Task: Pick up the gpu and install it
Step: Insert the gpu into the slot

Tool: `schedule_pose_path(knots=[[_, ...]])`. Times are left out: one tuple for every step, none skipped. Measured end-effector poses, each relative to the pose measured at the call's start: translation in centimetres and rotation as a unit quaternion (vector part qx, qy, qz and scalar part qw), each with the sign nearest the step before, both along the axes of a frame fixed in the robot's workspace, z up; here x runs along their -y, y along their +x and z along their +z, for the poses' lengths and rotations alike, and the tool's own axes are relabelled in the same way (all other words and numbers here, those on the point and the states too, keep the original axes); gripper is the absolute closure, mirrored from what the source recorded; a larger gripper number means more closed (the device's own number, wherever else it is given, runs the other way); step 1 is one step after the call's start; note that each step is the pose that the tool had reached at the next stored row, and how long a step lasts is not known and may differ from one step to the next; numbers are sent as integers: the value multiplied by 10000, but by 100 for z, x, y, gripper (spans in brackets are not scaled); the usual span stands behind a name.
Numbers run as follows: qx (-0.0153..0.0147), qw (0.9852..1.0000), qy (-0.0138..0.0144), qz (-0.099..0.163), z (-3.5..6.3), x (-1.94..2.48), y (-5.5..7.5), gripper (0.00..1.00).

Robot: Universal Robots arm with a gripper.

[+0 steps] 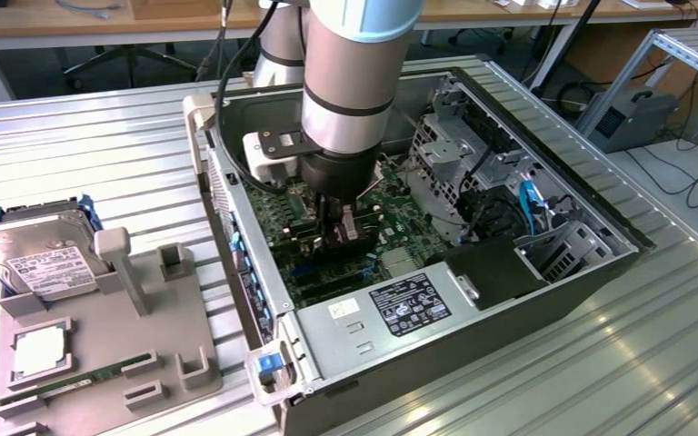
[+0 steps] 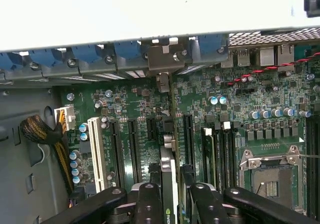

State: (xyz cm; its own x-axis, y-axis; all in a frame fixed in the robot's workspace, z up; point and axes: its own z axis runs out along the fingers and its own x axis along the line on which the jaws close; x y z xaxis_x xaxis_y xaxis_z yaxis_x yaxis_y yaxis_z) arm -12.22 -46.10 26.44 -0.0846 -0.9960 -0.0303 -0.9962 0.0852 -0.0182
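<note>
Nearest me, a grey holder [image 1: 106,363] lies on the ribbed metal desk [image 1: 592,363], with a narrow green memory stick [image 1: 64,389] along its front edge and a silver hard drive [image 1: 36,259] behind it; the drive's white label has print too small to read. Beside it stands the open computer case [image 1: 434,263], and the black-and-white sticker on its power supply [image 1: 407,304] is likewise too fine to make out.

Inside the case, the gripper [image 2: 172,196] is partly closed, its black fingers [image 2: 150,199] pressed against either face of the gpu [image 2: 169,184]. A small green logo shows on the card's top edge between the fingers, but I cannot read it. The card stands upright on edge over the green motherboard [image 2: 240,98], lined up with a long black slot among the expansion slots, its silver bracket [image 2: 162,58] reaching the rear wall by the blue clips [image 2: 127,48]. Whether it is fully seated I cannot tell.

Farther off, the empty processor socket [image 2: 270,176] sits past the memory slots.
</note>
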Motion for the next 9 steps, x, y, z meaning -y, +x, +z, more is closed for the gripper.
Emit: schedule_pose_path(knots=[[0,10000,0,0,0,0,0,73],[0,10000,0,0,0,0,0,73],[0,10000,0,0,0,0,0,73],[0,10000,3,0,0,0,-1,73],[0,10000,5,0,0,0,-1,73],[0,10000,6,0,0,0,-1,73],[0,10000,6,2,0,0,-1,73],[0,10000,6,7,0,0,-1,73],[1,10000,6,13,0,0,-1,73]])
